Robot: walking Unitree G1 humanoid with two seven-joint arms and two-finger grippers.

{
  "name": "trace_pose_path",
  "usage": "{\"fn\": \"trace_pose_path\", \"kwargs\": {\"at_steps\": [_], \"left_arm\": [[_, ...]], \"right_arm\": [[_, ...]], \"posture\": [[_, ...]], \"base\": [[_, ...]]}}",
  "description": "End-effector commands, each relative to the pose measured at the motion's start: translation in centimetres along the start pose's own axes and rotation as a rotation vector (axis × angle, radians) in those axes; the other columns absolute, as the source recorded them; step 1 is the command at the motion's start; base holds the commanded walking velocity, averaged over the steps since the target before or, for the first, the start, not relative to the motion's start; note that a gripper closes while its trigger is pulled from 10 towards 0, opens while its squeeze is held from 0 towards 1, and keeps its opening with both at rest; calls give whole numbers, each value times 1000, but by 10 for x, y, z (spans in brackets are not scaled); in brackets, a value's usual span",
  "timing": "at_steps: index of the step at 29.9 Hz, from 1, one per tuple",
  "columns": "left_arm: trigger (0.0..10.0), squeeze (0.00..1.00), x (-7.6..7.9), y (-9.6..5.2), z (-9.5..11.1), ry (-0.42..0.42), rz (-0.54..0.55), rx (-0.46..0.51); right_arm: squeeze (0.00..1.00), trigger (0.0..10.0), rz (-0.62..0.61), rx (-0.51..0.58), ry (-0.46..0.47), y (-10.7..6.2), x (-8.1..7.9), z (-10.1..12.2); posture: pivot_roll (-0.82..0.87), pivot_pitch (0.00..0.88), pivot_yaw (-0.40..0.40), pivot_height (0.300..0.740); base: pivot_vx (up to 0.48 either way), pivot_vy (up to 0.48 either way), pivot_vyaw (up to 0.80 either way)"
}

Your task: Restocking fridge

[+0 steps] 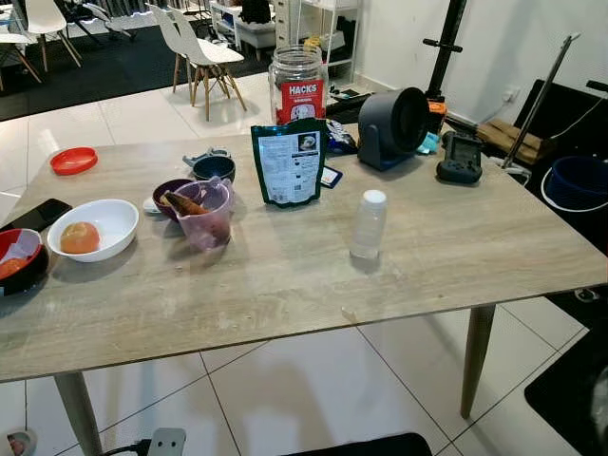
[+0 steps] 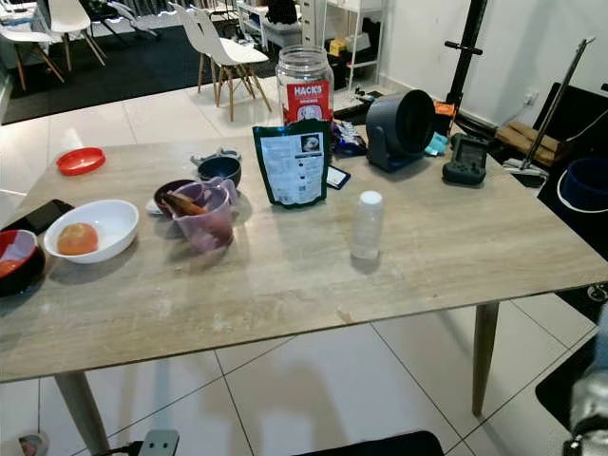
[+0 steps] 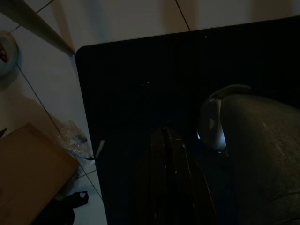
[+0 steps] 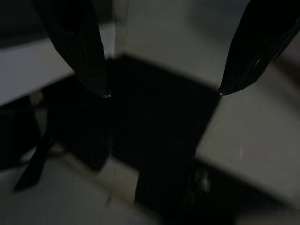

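A wooden table (image 1: 285, 285) stands before me. On it are a small translucent bottle with a white cap (image 1: 369, 225), a dark green pouch (image 1: 289, 163) standing upright, and a clear Hacks jar with a red label (image 1: 298, 85) behind it. A white bowl (image 1: 114, 217) at the left holds an orange fruit (image 1: 80, 237). Both arms are away from the table. My right gripper (image 4: 162, 93) is open over a dark mat and pale floor. My left gripper (image 3: 168, 178) looks shut, in deep shade above a black mat (image 3: 140, 93).
A purple bowl (image 1: 169, 193), a pink cup (image 1: 207, 223), a dark blue bowl (image 1: 214, 167), a red bowl (image 1: 19, 261), a phone (image 1: 36, 215) and a red lid (image 1: 73, 160) sit on the left side. A black fan (image 1: 394, 123) stands at the back right. White chairs (image 1: 199, 52) stand beyond.
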State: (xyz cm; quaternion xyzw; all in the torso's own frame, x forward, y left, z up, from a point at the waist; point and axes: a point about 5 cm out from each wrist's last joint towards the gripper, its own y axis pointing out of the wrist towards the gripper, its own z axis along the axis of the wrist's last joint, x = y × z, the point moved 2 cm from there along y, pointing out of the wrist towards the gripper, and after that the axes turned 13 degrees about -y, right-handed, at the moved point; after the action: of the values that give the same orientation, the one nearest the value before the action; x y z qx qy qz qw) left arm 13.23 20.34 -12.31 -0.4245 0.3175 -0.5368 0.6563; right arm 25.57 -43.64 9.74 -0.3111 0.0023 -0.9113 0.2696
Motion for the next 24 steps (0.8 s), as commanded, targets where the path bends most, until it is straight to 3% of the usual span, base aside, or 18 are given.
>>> {"fn": "trace_pose_path", "kwargs": {"at_steps": [1, 2, 3, 5, 6, 7, 9, 10, 11, 14, 16, 18, 20, 22, 24], "left_arm": [[10000, 0, -2, -2, -14, -6, 6, -47], [10000, 0, -3, -2, -14, -5, 7, -48], [10000, 0, -3, -2, -14, -5, 7, -48], [10000, 0, -3, -2, -14, -5, 8, -48], [10000, 0, -3, -2, -14, -5, 8, -48], [10000, 0, -3, -2, -14, -5, 8, -48], [10000, 0, -3, -2, -14, -4, 7, -50], [10000, 0, -3, -2, -14, -4, 7, -50], [10000, 0, -3, -2, -15, -4, 7, -51], [10000, 0, -3, -2, -15, -3, 7, -51], [10000, 0, -2, -2, -15, 0, 6, -53], [10000, 0, -2, -2, -15, 0, 6, -53], [10000, 0, -1, -2, -16, 2, 5, -54], [10000, 0, -1, -2, -16, 2, 5, -54], [10000, 0, 0, -2, -17, 3, 5, -55]], "right_arm": [[1000, 10000, -15, 60, 83, 3, 3, 21], [1000, 10000, -12, 126, 147, 4, 5, 43], [1000, 10000, -12, 126, 147, 4, 5, 43], [561, 10000, 65, 243, 290, 2, -1, 80], [561, 10000, 65, 243, 290, 2, -1, 80], [0, 10000, 185, 327, 389, -4, -13, 104], [0, 10000, 523, 523, 534, -29, -48, 152], [0, 10000, 523, 523, 534, -29, -48, 152], [0, 10000, 750, 656, 563, -54, -72, 178], [0, 10000, 810, 692, 558, -62, -79, 184], [0, 10000, 968, 786, 526, -88, -100, 198], [0, 10000, 968, 786, 526, -88, -100, 198], [0, 10000, 1170, 895, 473, -127, -127, 211], [0, 10000, 1170, 895, 473, -127, -127, 211], [0, 10000, 1315, 963, 441, -158, -147, 219]], "posture": [[20, 0, 14, 740], [20, 0, 14, 740], [20, 0, 14, 740], [20, 0, 14, 740], [20, 0, 14, 740], [20, 0, 14, 740], [25, 0, 18, 740], [25, 0, 18, 740], [27, 0, 17, 740], [27, 0, 17, 740], [27, 0, 17, 740], [27, 0, 17, 740], [31, 0, 19, 740], [31, 0, 19, 740], [31, 0, 19, 740]], "base": [[0, 0, 0], [0, 0, 0], [0, 0, 0], [0, 0, 0], [0, 0, 0], [0, 0, 0], [0, 0, 0], [0, 0, 0], [0, 0, 0], [0, 0, 0], [0, 0, 0], [0, 0, 0], [0, 0, 0], [0, 0, 0], [0, 0, 0]]}}
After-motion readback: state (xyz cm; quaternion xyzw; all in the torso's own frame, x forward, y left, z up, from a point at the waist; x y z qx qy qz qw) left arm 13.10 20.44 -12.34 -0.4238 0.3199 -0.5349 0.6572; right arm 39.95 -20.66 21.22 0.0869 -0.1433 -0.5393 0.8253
